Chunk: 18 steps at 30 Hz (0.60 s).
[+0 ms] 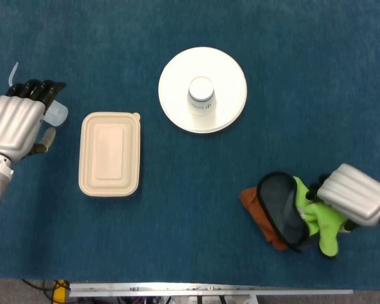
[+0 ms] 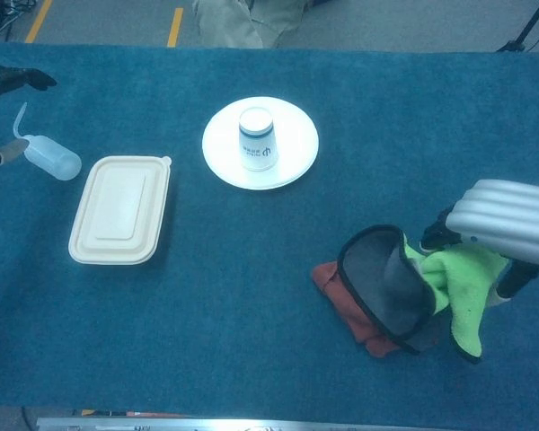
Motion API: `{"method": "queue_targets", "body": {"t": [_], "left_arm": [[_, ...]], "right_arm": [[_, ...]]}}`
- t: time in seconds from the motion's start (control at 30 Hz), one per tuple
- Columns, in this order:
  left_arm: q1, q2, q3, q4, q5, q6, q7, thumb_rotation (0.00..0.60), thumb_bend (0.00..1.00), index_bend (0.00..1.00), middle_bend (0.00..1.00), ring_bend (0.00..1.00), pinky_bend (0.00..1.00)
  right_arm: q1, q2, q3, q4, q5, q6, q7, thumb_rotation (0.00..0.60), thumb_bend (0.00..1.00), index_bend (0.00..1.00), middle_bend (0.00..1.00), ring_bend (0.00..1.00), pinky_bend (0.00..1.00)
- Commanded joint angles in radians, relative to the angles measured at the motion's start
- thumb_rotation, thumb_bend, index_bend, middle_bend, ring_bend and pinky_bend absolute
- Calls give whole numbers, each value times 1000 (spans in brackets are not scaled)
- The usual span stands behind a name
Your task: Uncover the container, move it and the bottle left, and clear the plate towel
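Green and grey cloth, the plate towel (image 1: 304, 212), is gripped by the right hand (image 1: 354, 194) at the table's five o'clock and hangs touching a rust-brown cloth (image 1: 256, 212). At nine o'clock, the left hand (image 1: 16, 120), fingers curled, is seen over the bottle (image 2: 49, 154), not grasping it. The lidded container (image 1: 109, 153) lies just beside it, with a plate (image 1: 228, 73) and upturned cup (image 1: 201, 96) at twelve o'clock. The towel-clearing step is judged in hand; release of the towel is called for next.
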Motion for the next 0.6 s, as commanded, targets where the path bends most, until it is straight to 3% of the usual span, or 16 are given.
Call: {"method": "queue_targets", "body": {"t": [0.03, 0.1, 0.17, 0.47, 0.6], "left_arm": [[0, 2, 1, 1, -3, 0, 1, 600, 408, 88, 138, 110, 175], [0, 3, 2, 2, -6, -1, 0, 600, 408, 88, 136, 109, 175], [-1, 3, 2, 5, -8, -4, 0, 600, 408, 84, 134, 107, 175], [-7, 4, -6, 7, -7, -2, -6, 600, 408, 72, 131, 106, 175], [-3, 11, -11, 6, -7, 6, -18, 600, 409, 71, 130, 106, 175]], "right_arm": [[19, 12, 7, -17, 55, -66, -56, 600, 111, 124, 281, 268, 440], [22, 22, 15, -26, 77, -77, -74, 600, 108, 16, 178, 192, 373], [19, 29, 22, -30, 86, -69, -87, 600, 105, 0, 121, 148, 332], [-11, 63, 78, -30, 74, 70, -19, 600, 103, 0, 86, 122, 306], [-35, 74, 118, -20, 118, 138, 11, 600, 105, 0, 89, 122, 306]]}}
